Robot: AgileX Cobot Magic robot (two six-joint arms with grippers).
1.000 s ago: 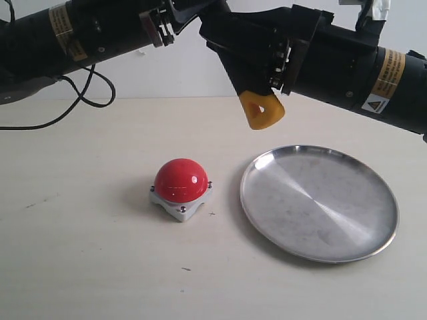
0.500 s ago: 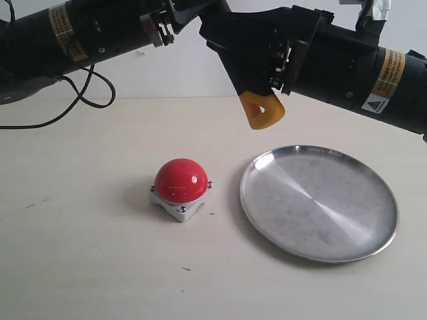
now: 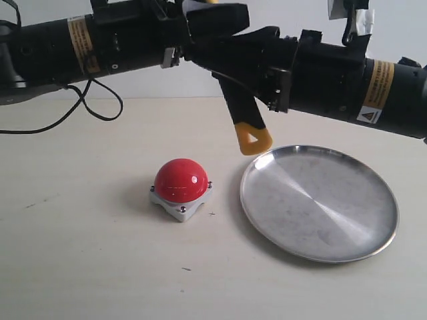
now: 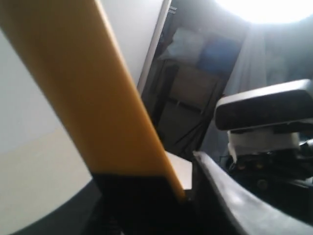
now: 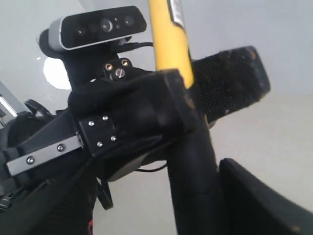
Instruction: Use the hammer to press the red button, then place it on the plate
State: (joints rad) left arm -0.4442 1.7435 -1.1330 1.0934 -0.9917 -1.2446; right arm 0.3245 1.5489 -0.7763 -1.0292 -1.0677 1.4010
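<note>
above the far half of the tabletop [image 3: 80, 253] the hammer [image 3: 243, 120] hangs handle-down in the air, its yellow loop over the plate's [image 3: 320, 207] far rim, with the red button [image 3: 181, 180] apart nearer the middle. the left fingers [image 5: 230, 73] clamp its handle; the right fingers [image 5: 254, 200] stand open beside it, holding nothing. a crooked right-arm retreat could snag the handle and twist the hammer loose.

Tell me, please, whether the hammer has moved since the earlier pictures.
Yes: the hammer has come down and slightly left, its yellow loop now closer to the rim of the plate.
</note>
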